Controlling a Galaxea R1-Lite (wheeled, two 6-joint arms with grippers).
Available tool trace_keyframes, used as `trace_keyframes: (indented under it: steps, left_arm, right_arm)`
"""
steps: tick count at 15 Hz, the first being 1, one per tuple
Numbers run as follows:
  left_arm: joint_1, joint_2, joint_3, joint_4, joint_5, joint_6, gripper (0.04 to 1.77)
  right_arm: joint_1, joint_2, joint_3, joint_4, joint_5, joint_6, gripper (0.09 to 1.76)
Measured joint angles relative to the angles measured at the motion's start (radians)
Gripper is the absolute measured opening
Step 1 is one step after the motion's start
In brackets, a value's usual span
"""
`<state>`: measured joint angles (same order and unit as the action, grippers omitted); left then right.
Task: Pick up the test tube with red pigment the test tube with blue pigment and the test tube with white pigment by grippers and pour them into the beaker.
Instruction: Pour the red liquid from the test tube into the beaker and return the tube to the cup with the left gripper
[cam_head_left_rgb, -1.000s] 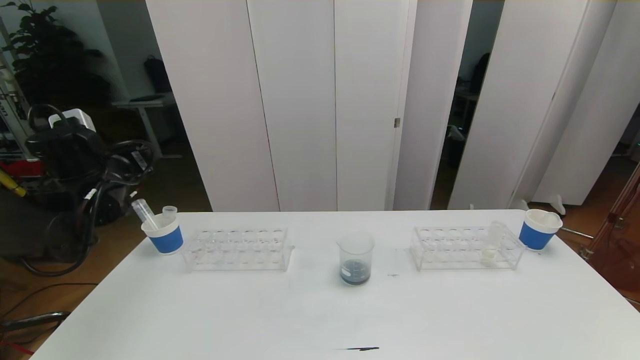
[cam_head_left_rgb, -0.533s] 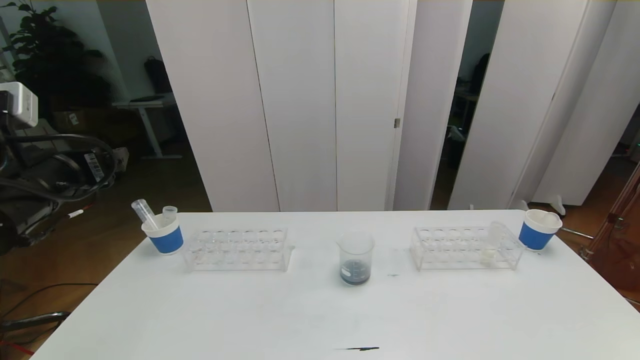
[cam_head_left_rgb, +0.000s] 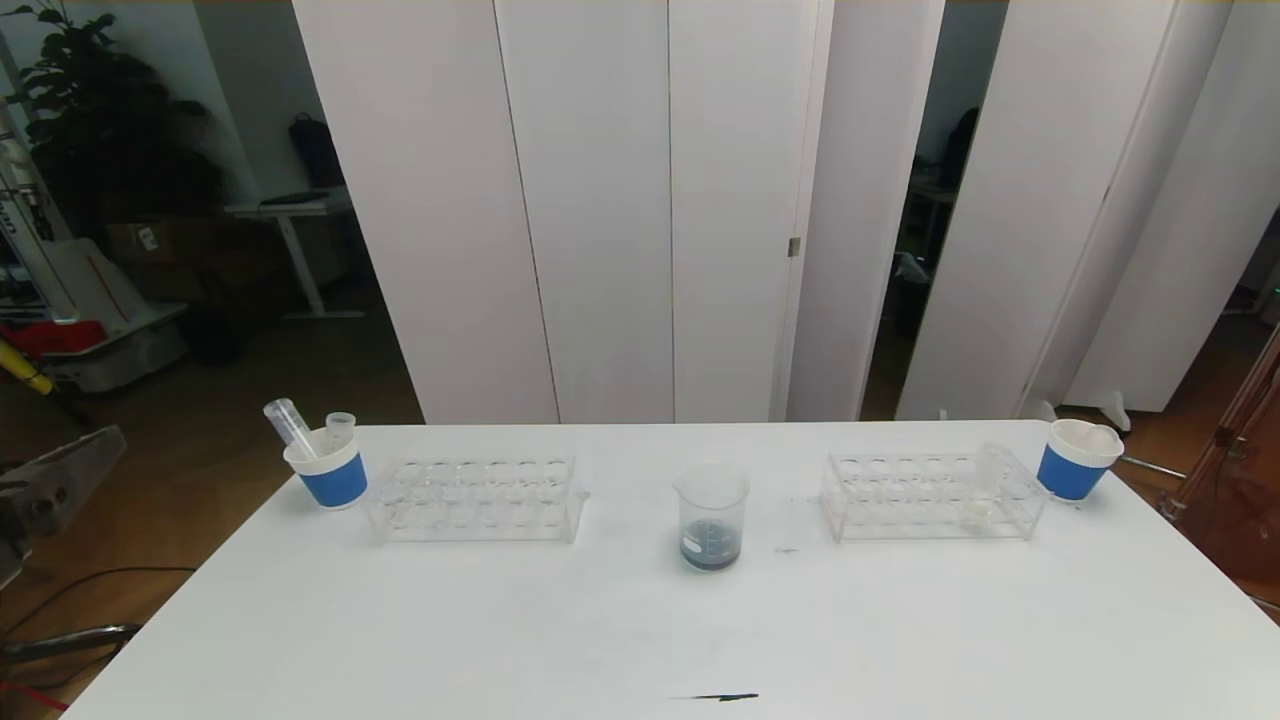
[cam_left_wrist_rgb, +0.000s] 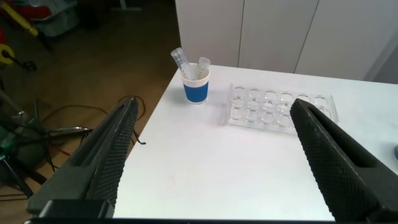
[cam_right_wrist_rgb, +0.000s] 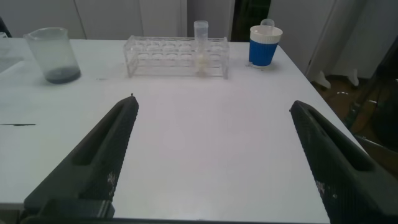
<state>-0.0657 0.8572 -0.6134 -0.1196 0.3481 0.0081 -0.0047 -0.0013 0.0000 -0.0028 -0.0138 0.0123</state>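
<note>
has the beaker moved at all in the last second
No. In the head view the beaker stands at the same spot on the table, between the two clear racks, with dark liquid at its bottom.

rack (cam_right_wrist_rgb: 177, 56): white-pigment tube (cam_right_wrist_rgb: 201, 46) upright; beaker (cam_right_wrist_rgb: 53, 55) apart; fingers (cam_right_wrist_rgb: 106, 158) spread

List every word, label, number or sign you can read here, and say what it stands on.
None can be read.
Beaker: faint graduation marks and a small white patch, too small to read.
Left blue-banded cup and right blue-banded cup: no print visible.
Both clear racks: no markings visible.
</note>
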Motion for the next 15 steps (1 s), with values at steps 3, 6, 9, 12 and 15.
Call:
trace_keyframes:
  steps: [3, 6, 9, 12, 15]
  left_arm:
    - [0.001, -0.218, 0.036, 0.189, -0.071, 0.010, 1.75]
    - [0.014, -0.446, 0.050, 0.399, -0.164, 0.045, 1.75]
    - [0.046, -0.655, 0.107, 0.511, -0.262, 0.091, 1.75]
    - [0.060, -0.790, 0.225, 0.524, -0.301, 0.103, 1.75]
    - [0.062, -0.841, 0.320, 0.459, -0.308, 0.097, 1.75]
  right_arm:
    - [0.000, 0.000, 0.000, 0.000, 0.000, 0.000, 1.75]
    - [0.000, 0.000, 0.000, 0.000, 0.000, 0.000, 1.75]
    - [0.000, 0.000, 0.000, 0.000, 0.000, 0.000, 1.75]
    - [0.000, 0.000, 0.000, 0.000, 0.000, 0.000, 1.75]
    - [0.000, 0.000, 0.000, 0.000, 0.000, 0.000, 1.75]
